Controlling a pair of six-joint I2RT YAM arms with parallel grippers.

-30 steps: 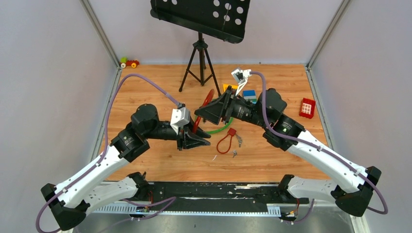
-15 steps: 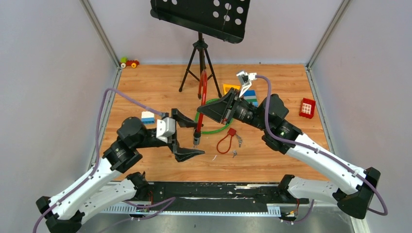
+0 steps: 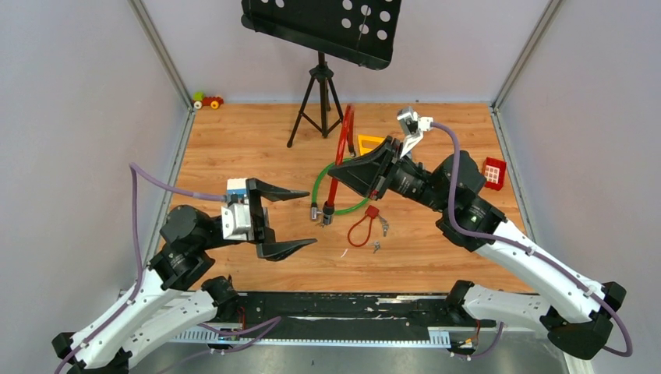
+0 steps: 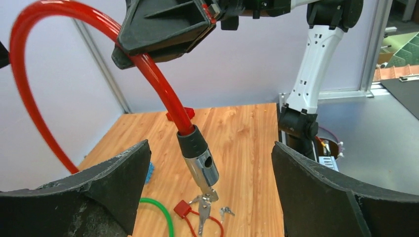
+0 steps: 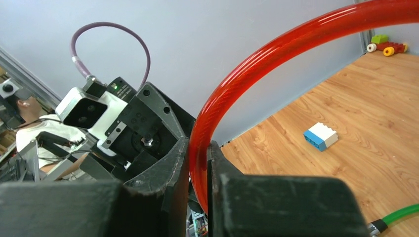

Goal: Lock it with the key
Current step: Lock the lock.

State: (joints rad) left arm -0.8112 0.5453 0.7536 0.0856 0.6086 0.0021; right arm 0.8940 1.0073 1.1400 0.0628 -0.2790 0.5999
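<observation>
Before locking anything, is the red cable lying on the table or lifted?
Lifted: the right gripper is shut on the red cable, and its metal end plug hangs over the table.

Tripod stand (image 3: 320, 93): far centre of the table (image 3: 234, 140). Right hand (image 3: 341, 173) grips a cable (image 3: 343, 132) above table centre, plug end hanging over a second cable (image 3: 317, 185) that lies on the table. Padlock (image 3: 372, 211) and thin loop (image 3: 358, 232) lie just right of that end, the key (image 3: 376, 247) near of them. Left hand (image 3: 308, 216) hangs left of the plug, apart from it. Toy car (image 3: 207, 100): far left corner. Block (image 3: 492, 172): right edge.
</observation>
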